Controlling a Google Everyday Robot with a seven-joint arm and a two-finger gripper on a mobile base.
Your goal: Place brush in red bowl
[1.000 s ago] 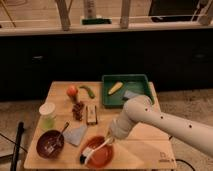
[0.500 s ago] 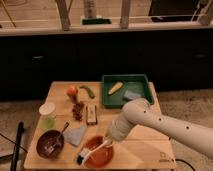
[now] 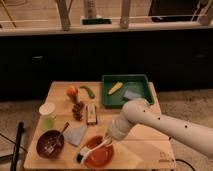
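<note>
The gripper (image 3: 109, 138) hangs over the upper rim of the red bowl (image 3: 98, 155); whether it is apart or together cannot be told. The brush (image 3: 91, 150) lies across that bowl, bristle head over the left rim. To the left sit one grey cloth (image 3: 76, 135) and one maroon bowl (image 3: 50, 144) holding a utensil. One green tray (image 3: 127, 90) stands behind on the counter (image 3: 145, 155)

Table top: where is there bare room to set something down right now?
Bare wood shows on the table right of the red bowl, under the arm, and at the far left corner beside the orange. The left half is crowded: cup, maroon bowl, cloth. The brush lies across the red bowl.
</note>
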